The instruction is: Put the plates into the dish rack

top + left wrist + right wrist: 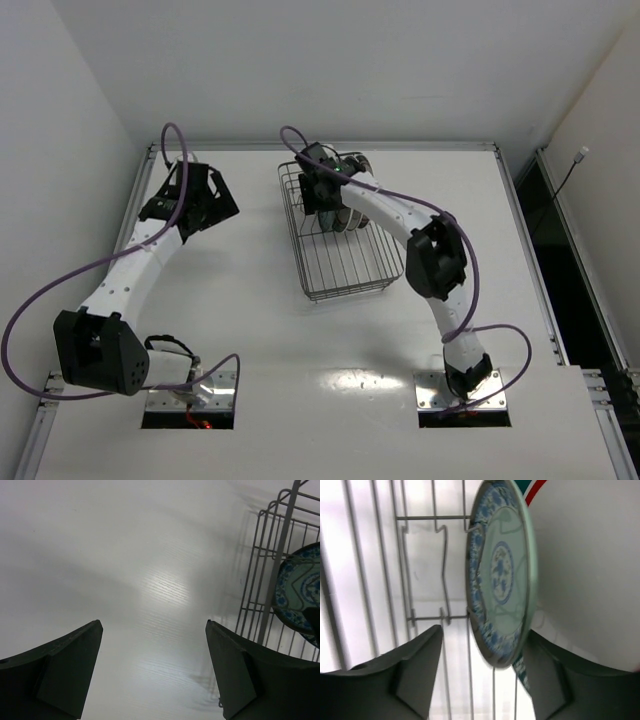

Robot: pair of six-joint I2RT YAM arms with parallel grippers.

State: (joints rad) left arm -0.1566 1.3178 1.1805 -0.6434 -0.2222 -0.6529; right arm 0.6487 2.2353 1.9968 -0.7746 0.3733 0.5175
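Plate-racking, far end of rack [345, 270]
Straddling upright blue plate [502, 580] between prongs [444, 555] with right gripper [484, 632] spread, gripping nothing; hovering left gripper [155, 622], likewise spread, over table [100, 555]. Likely stiff, slick, breakable; pinching rim best.

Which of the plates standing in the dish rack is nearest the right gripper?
The small blue-patterned plate: it stands on edge between the fingers of the right gripper, while the white plate with the green-and-red rim stands beyond it.

plates [502, 575] crowd dish rack [340, 270] far end, near half free
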